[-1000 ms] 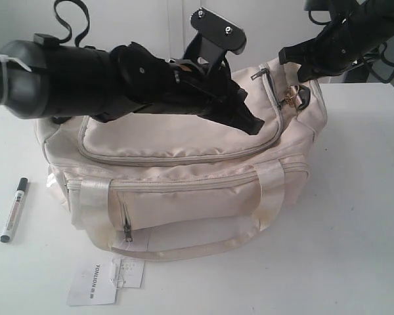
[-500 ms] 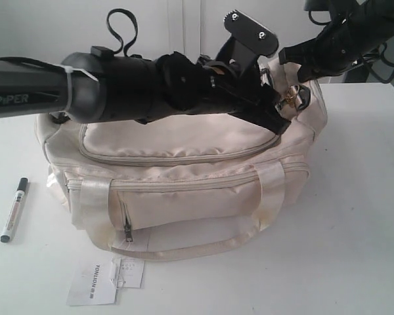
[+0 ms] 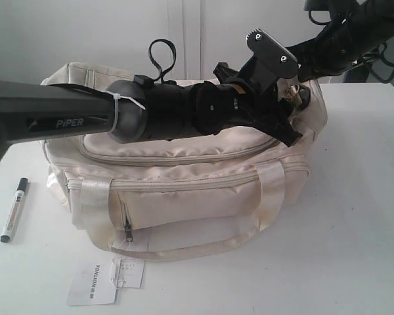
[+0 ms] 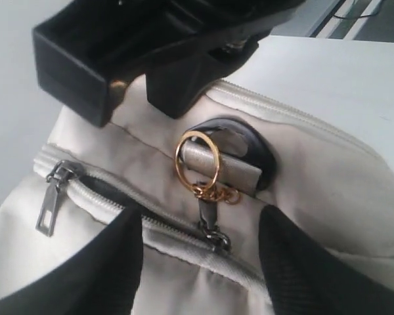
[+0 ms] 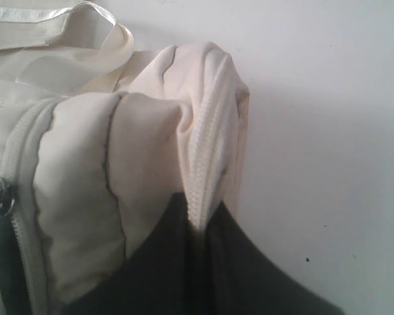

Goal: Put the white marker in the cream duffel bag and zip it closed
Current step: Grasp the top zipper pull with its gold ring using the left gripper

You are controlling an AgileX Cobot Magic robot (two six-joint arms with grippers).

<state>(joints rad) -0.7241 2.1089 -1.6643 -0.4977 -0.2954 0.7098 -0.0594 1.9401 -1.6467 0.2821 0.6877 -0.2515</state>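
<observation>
- White table (image 3: 354, 230) bore everything; its edges ran out of the exterior view.
- We saw the cream duffel bag (image 3: 184, 197) lying across the middle of it. Its main zip was almost closed, with a short dark gap beside the zip pull (image 4: 52, 203).
- The left arm (image 3: 52, 118) reached over the bag's top, and we read "PiPER" in grey on it. It hid much of the top panel.
- The right gripper (image 5: 198, 236) was pinched tight on the bag's end seam. Its fingers were mostly cut off in its wrist view.
- The left gripper (image 4: 200, 226) hung over the same end with its jaws spread wide and nothing held. The fingers (image 4: 111, 262) stood to either side of a small clasp.
- A white hangtag (image 3: 95, 283) lay in front of the bag. We read "TONLION" on it; the finer print was too small for us.
- The white marker (image 3: 14, 210) lay on the table near the bag's left end, outside it and apart from it. We could not read its barrel print.
- A gold ring (image 4: 197, 156) was fastened to a zip pull, in front of a strap through a black D-ring (image 4: 262, 154).
</observation>
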